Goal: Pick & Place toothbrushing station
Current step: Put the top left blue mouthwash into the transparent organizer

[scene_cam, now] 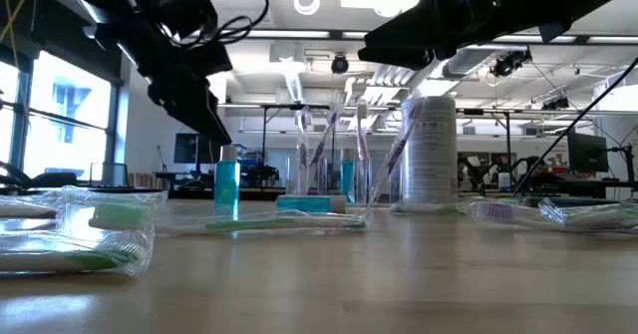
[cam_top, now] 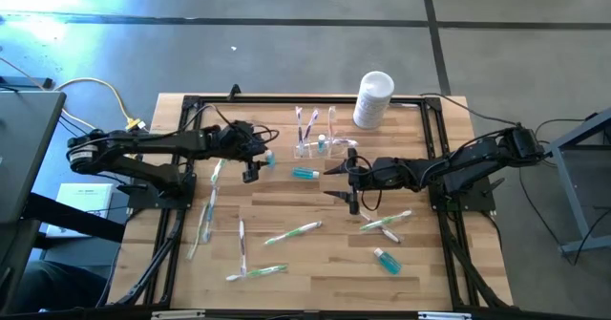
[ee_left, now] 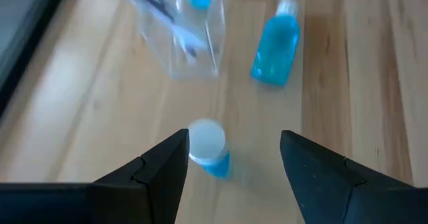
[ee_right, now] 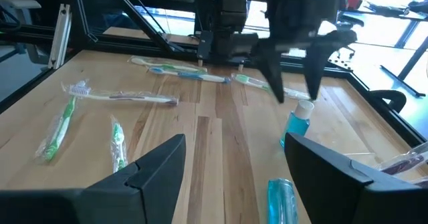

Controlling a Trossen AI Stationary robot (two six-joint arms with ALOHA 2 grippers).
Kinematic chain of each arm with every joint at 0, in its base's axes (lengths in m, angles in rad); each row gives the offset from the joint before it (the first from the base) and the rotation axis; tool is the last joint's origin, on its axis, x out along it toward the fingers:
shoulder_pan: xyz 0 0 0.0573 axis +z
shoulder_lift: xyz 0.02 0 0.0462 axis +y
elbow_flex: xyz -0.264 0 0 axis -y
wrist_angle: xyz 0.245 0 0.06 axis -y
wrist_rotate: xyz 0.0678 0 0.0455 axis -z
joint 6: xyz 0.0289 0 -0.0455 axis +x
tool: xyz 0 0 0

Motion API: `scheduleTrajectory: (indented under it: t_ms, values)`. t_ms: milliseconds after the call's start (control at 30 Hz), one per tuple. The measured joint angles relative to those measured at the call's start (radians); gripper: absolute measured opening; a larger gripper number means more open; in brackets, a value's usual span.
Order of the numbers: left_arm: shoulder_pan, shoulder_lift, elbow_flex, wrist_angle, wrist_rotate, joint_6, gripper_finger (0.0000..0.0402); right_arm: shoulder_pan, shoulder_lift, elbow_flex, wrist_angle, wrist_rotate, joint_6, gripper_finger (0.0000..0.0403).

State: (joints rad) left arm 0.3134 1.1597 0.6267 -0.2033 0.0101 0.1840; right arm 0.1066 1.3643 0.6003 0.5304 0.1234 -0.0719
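Note:
The toothbrushing station (cam_top: 320, 140) is a clear holder standing on its base at the far middle of the table, with upright toothbrushes in it; it also shows in the left wrist view (ee_left: 184, 37) and the low view (scene_cam: 334, 169). My left gripper (cam_top: 256, 165) hangs open just left of it. It is above a small upright blue bottle with a white cap (ee_left: 207, 149), which shows between its fingers (ee_left: 234, 144) and is untouched. My right gripper (cam_top: 336, 182) waits open, right of centre, level above the table (ee_right: 234, 147).
A blue bottle (cam_top: 305, 174) lies near the station, and another (cam_top: 387, 260) lies near right. A white cylindrical container (cam_top: 373, 98) stands at the far edge. Wrapped toothbrushes (cam_top: 291, 232) lie scattered over the near half. Black frame rails (cam_top: 181, 129) border the table.

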Motion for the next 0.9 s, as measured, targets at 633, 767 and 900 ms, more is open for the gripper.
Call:
scheduleTrajectory:
  t_ms: [633,767,900]
  values:
    - [0.0,0.057,0.0,0.046,-0.026,-0.038,0.0227,0.0,0.0,0.0,-0.003,0.0,0.0,0.0247]
    - [0.0,0.057,0.0,0.035,0.034,-0.029,0.0227,0.0,0.0,0.0,-0.004,0.0,0.0,0.0247]
    - [-0.004,0.059,0.0,-0.035,0.093,0.031,0.0227,0.0,0.0,0.0,-0.004,0.0,0.0,0.0247]
